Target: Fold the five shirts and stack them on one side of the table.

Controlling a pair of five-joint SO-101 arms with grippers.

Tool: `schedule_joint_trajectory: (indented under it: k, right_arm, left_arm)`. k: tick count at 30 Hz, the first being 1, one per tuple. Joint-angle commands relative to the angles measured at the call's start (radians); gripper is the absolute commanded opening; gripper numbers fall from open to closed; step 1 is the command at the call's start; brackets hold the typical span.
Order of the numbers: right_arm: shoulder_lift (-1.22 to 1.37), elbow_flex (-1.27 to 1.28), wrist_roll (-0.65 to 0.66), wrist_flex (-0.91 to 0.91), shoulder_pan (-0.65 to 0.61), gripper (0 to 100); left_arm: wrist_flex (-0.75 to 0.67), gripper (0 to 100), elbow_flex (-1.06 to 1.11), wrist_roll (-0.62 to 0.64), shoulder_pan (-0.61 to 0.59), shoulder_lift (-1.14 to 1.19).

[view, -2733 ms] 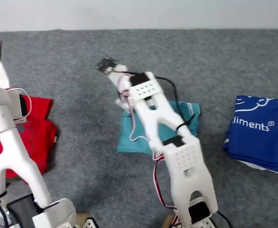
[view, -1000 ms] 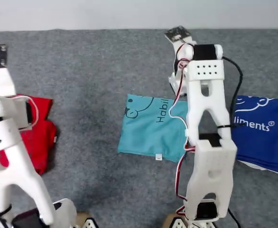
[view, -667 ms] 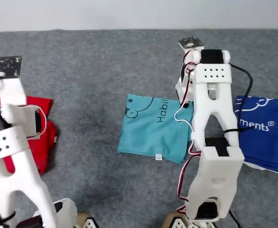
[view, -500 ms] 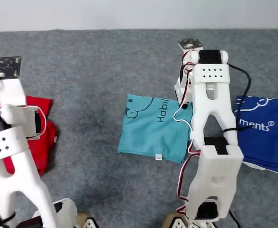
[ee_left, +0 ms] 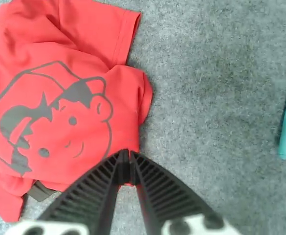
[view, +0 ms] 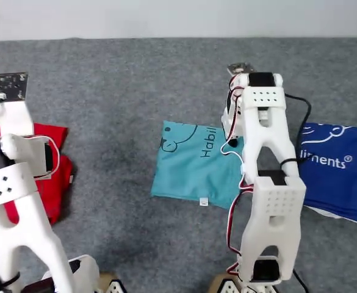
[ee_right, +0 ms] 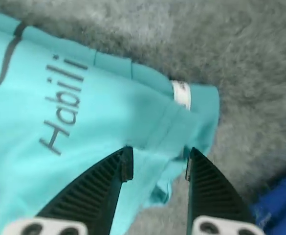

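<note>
Soft, even light falls from above onto my table, bright enough that every fold reads clearly. In the high view my white right arm (view: 263,140) looks bright and matte, and it lays a faint, loose shadow on the grey mat (view: 105,79). A dim smudge darkens the mat just left of the teal shirt (view: 190,165). The red shirt (view: 53,171) carries a thin dark rim along its right edge, and the blue shirt (view: 337,177) has one under its near edge. My left gripper (ee_left: 124,155) and right gripper (ee_right: 157,154) show as flat black shapes against well-lit cloth. Past the teal shirt's corner the mat turns pale.
</note>
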Motion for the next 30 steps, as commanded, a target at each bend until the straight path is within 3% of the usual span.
schedule_joint_trajectory:
  k: [1, 7, 17, 23, 30]
  right_arm:
    - [0.007, -0.011, -0.008, -0.050, -0.022, 19.0]
    - [0.035, -0.011, -0.012, -0.087, -0.042, 18.4]
    - [0.028, -0.011, -0.006, -0.107, -0.025, 1.1]
    - [0.018, -0.014, 0.000, -0.076, 0.021, 0.9]
    - [-0.090, -0.017, 0.097, -0.053, 0.074, 1.0]
  left_arm:
    - [0.002, 1, -0.001, -0.009, 0.009, -0.020]
    - [0.002, 1, -0.001, -0.009, 0.009, -0.020]
    - [0.002, 1, -0.001, -0.009, 0.011, -0.020]
    - [0.002, 1, -0.001, -0.009, 0.011, -0.020]
    - [0.002, 1, -0.001, -0.011, 0.011, -0.020]
